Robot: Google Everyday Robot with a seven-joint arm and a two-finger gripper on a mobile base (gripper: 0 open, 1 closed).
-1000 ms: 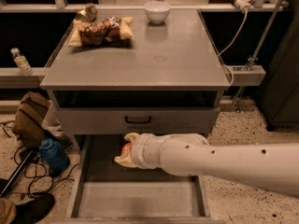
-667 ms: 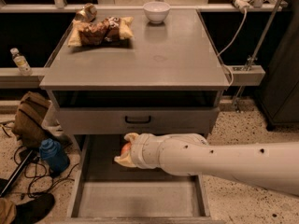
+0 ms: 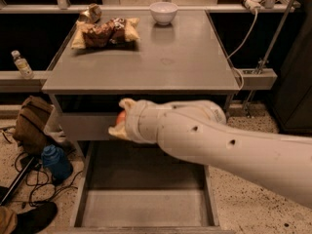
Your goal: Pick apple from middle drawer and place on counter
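My gripper [image 3: 121, 119] hangs in front of the cabinet, just below the front edge of the counter [image 3: 146, 62] and above the open middle drawer [image 3: 146, 199]. Its pale fingers [image 3: 127, 104] are shut on the apple [image 3: 120, 117], of which only a small red-orange part shows between them. The apple is held clear of the drawer's bare grey floor. My thick white arm comes in from the lower right and hides the right part of the drawer and most of the upper drawer front.
On the counter's far side stand a white bowl [image 3: 163, 12], a crumpled snack bag [image 3: 105, 32] and a can [image 3: 90, 13]. A water bottle [image 3: 22, 65] stands on the left ledge. A brown bag [image 3: 31, 121], a blue object [image 3: 56, 162] and cables lie on the floor to the left.
My gripper has risen with the apple from just above the drawer floor to just under the counter's front edge.
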